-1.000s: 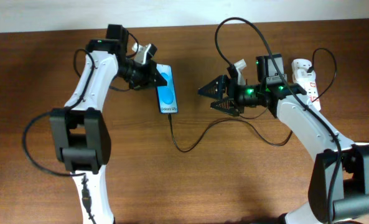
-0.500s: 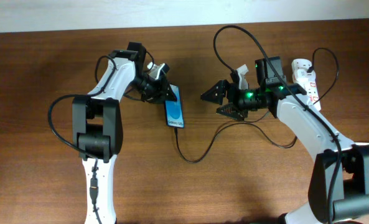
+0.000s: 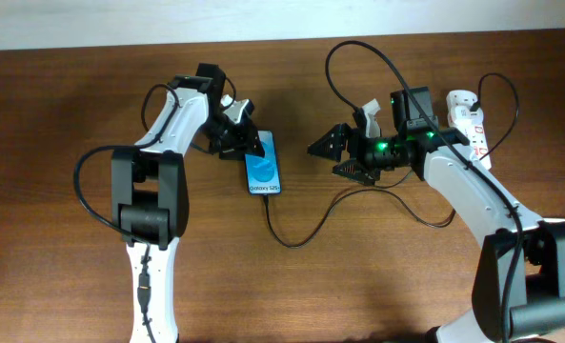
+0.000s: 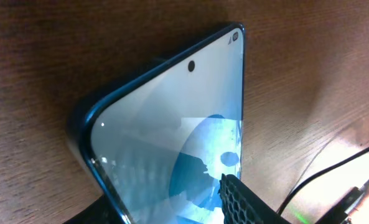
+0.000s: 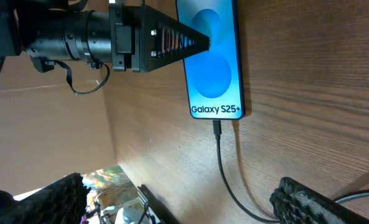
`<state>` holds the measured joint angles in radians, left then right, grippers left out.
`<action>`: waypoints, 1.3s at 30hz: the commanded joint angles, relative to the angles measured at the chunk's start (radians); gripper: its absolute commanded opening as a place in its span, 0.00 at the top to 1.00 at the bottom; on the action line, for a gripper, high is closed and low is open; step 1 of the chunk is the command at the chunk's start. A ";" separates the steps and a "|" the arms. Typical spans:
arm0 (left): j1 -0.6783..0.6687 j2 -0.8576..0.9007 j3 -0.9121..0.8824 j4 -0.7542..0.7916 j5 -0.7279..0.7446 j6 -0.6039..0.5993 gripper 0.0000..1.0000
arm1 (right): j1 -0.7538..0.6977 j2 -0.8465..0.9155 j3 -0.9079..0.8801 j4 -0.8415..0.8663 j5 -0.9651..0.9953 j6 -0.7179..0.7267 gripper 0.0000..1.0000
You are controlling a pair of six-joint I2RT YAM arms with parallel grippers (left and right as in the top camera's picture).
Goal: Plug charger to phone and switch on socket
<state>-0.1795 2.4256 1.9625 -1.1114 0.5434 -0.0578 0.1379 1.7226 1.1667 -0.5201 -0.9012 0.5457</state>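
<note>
Charger cable (image 3: 292, 240) loops over the wood table (image 3: 377, 286) at lower centre of the overhead view. Its tip is plugged into the bottom edge of the phone (image 3: 263, 170). Phone lies flat just left of centre, screen up and lit blue. Left gripper (image 3: 252, 145) sits over the phone's top end, one finger (image 4: 243, 202) across the screen; opening, not clamped. Right gripper (image 3: 326, 157) hangs near the phone's right side, fingers spread wide, holding nothing. Socket (image 3: 468, 119) lies at upper right, partly behind the right arm.
</note>
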 commanded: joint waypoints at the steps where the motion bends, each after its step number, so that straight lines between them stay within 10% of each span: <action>1: 0.003 0.010 0.002 0.003 -0.187 -0.010 0.54 | 0.000 0.002 0.010 -0.001 0.009 -0.015 0.02; 20: 0.119 -0.172 0.248 -0.093 -0.331 -0.031 0.41 | -0.001 -0.069 0.024 -0.230 0.197 -0.169 0.02; 21: 0.135 -0.214 0.259 -0.095 -0.331 -0.031 0.06 | -0.001 -0.096 0.039 -0.260 0.235 -0.175 0.01; 22: 0.152 -0.253 0.259 -0.096 -0.331 -0.031 0.01 | -0.001 -0.123 0.053 -0.286 0.262 -0.175 0.01; 39: 0.186 -0.299 0.258 -0.096 -0.331 -0.031 0.01 | -0.463 -0.623 0.103 -0.764 0.427 -0.338 0.02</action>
<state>0.0063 2.1208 2.2215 -1.2087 0.2195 -0.0834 -0.2913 1.1137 1.2552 -1.2747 -0.4862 0.2485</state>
